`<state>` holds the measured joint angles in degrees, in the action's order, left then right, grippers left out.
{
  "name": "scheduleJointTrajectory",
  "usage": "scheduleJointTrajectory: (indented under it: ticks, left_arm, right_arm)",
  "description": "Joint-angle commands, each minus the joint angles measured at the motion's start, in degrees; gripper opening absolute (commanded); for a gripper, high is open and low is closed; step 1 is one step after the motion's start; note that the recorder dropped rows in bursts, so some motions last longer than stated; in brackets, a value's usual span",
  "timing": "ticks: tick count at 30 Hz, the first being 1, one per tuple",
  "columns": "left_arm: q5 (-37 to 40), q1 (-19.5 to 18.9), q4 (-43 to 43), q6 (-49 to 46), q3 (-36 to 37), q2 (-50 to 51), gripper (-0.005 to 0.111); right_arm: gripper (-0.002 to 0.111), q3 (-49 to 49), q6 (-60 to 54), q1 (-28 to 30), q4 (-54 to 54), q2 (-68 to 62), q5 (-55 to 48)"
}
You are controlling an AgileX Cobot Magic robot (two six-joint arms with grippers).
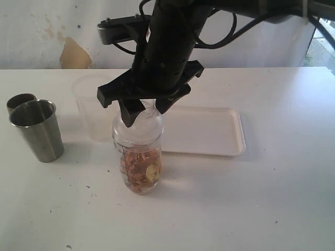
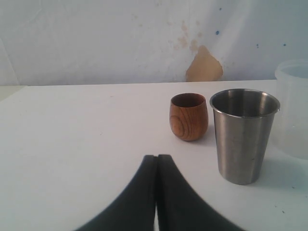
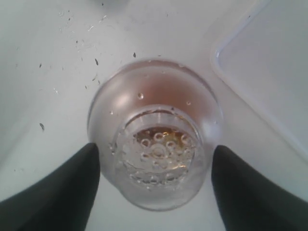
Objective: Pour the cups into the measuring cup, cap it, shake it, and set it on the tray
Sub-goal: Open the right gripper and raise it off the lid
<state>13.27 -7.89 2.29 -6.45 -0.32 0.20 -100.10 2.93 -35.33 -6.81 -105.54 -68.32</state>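
Right gripper: jaws spread, straddling perforated cap of measuring cup, upright on table just beside tray. Lift off cap; close on nothing above it, leaving cup on table.

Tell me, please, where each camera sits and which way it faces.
Exterior: raised off the arms, looking down across the table to the wall; shows the right claw open astride the measuring cup.
Left wrist: low over the table, facing steel cup and wooden cup; shut left claw shows.
Right wrist: straight above the measuring cup, looking down; both claw fingers show.
Shared: exterior and right wrist both show measuring cup and tray.
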Motion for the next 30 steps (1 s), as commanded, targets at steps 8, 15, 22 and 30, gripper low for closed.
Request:
scheduleJointTrajectory:
  ticks: [8,15,22,30]
  left_arm:
    - [0.10,0.01,-0.05,0.18,0.32,-0.20,0.000]
    - [0.10,0.01,-0.05,0.18,0.32,-0.20,0.000]
    - [0.10,0.01,-0.05,0.18,0.32,-0.20,0.000]
    - [0.10,0.01,-0.05,0.18,0.32,-0.20,0.000]
  right_arm:
    - [0.060,0.23,-1.42,-0.14,0.67,5.47,4.70]
    - [0.000,0.23,-5.79,-0.72,-1.37,7.08,3.77]
    - [0.000,0.23,-5.10,-4.61,4.94,4.00,4.47]
    - [0.000,0.23,-3.41,-4.61,4.85,2.83,4.08]
